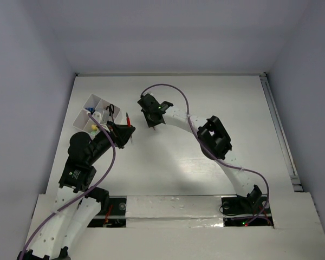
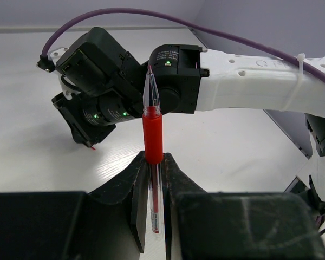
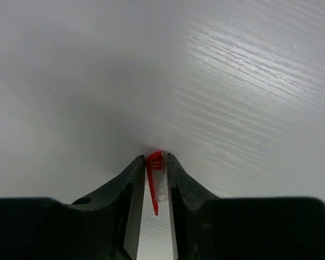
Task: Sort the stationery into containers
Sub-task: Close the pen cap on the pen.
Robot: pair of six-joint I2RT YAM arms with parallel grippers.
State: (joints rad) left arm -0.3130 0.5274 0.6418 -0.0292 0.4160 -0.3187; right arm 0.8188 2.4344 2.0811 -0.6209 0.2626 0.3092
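Thin red pen [image 2: 153,135] stands upright, clamped just below its red grip by the narrowed fingers of the left gripper [image 2: 153,162], above the table [image 1: 222,103] and just beside the organiser box [image 1: 88,100]. Nearby, the right gripper [image 3: 154,160] pinches a small red cap [image 3: 156,158]. Capping looks to be the step in hand: line the cap squarely with the pen's tip, press along its axis, and hold the pen rigid.

The top camera overlooks the whole surface [image 1: 173,162]; wrist cameras sit close behind the left tool [image 2: 151,160] and right tool [image 3: 156,160], the left's facing the right arm [image 2: 249,81].
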